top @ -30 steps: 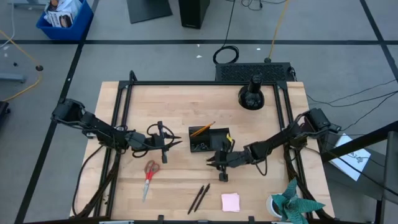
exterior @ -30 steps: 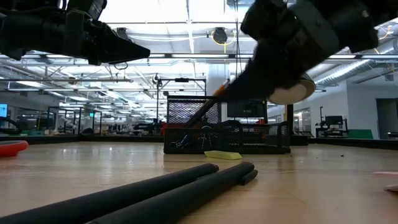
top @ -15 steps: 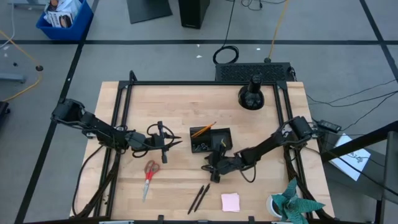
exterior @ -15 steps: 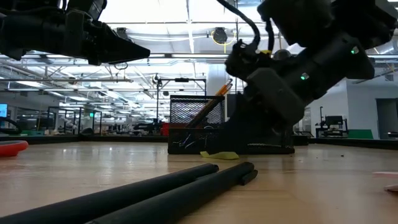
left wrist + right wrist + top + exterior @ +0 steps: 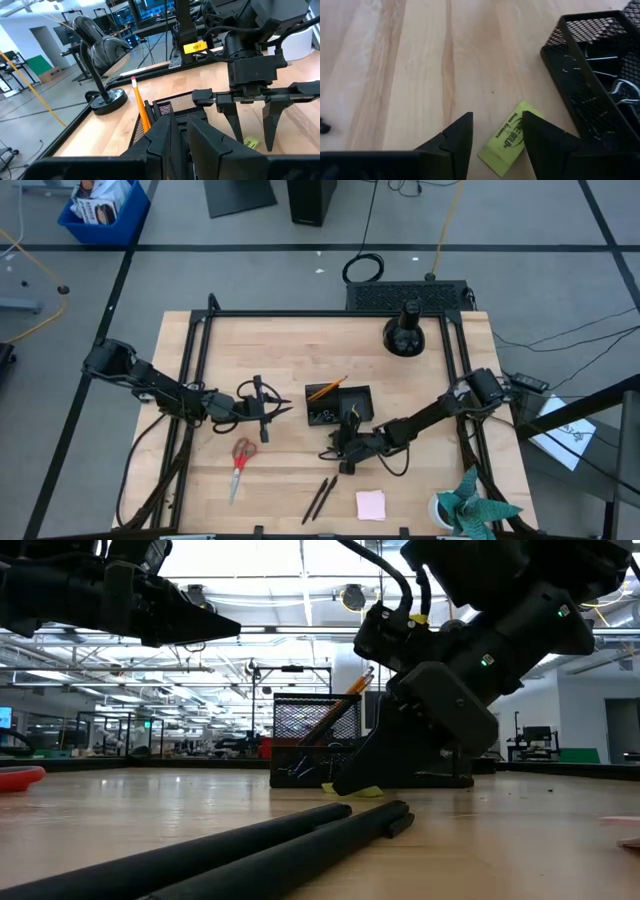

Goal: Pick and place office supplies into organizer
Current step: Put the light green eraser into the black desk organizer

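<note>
Right wrist view: end effector (image 5: 496,131) straddles yellow item (image 5: 508,143) (fingers parted).

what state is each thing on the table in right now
right gripper: open, fingers either side of the yellow item
yellow item: flat on the table beside the organizer, not gripped
organizer: upright, holds an orange pencil and clips
orange pencil: leaning in the organizer
left gripper: hovering left of the organizer
scissors: lying on the table
black pens: lying side by side
pink sticky-note pad: flat on the table
</note>
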### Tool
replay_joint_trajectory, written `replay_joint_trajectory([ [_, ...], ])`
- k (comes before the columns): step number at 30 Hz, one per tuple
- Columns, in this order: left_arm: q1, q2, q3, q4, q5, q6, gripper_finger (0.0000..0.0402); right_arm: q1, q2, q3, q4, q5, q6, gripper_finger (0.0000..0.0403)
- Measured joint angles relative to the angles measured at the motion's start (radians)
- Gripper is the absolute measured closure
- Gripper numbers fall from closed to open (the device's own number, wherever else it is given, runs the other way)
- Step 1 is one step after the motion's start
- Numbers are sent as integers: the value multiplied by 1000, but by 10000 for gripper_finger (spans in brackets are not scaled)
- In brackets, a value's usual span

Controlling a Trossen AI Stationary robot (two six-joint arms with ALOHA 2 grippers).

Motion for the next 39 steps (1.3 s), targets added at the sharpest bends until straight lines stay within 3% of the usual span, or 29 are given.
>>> replay_joint_trajectory([
  [5,0,0,0,0,0,-19,330,25,-20,-1,-2,-1,-18,244],
  [10,0,0,0,-2,0,-20,330,67,-96,-6,-33,64,-39,244],
  [18,0,0,0,-6,0,-10,330,115,-158,-4,-37,270,70,243],
  [25,0,0,0,-6,0,-21,330,123,-123,-5,-86,288,287,243],
  [29,0,0,0,-6,0,-21,330,123,-94,-3,-86,244,359,243],
  [39,0,0,0,-6,0,-20,330,114,-79,-2,-105,216,404,242],
])
